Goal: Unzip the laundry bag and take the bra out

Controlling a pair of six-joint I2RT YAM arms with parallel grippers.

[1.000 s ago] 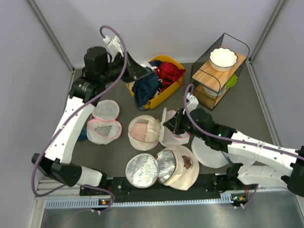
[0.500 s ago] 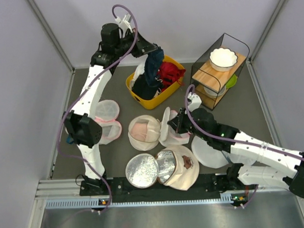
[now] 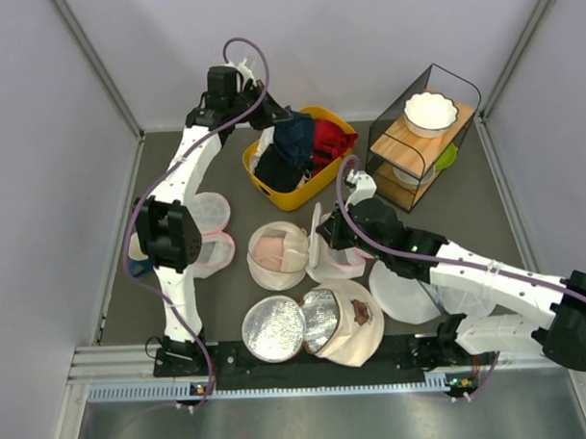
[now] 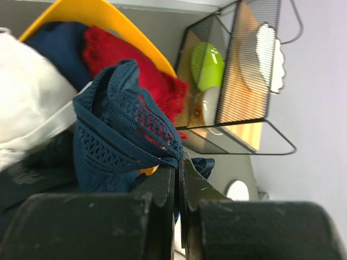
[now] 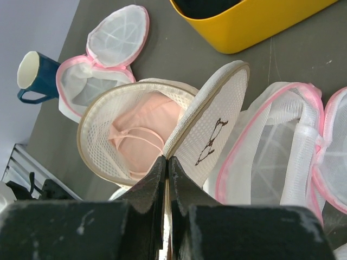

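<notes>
The cream mesh laundry bag (image 3: 275,257) lies open at the table's middle, its lid (image 5: 217,122) with the black glasses mark standing up. The pale pink bra (image 5: 143,132) lies inside the bag. It also shows in the top view (image 3: 271,247). My right gripper (image 5: 167,161) is shut on the lid's zip rim, just right of the bag (image 3: 325,240). My left gripper (image 4: 179,162) is far back over the yellow bin (image 3: 306,190), shut on a dark blue lace garment (image 4: 119,130) that hangs above the bin's clothes.
A red garment (image 4: 141,70) and white cloth lie in the bin. A wire rack with a white bowl (image 3: 430,113) stands back right. Pink-trimmed mesh bags (image 3: 199,234) (image 5: 293,146), flat mesh discs (image 3: 275,328) and a blue mug (image 5: 32,76) surround the bag.
My left arm has swung to the back and lowered the dark blue garment toward the bin. My right gripper has shifted slightly back, still holding the lid.
</notes>
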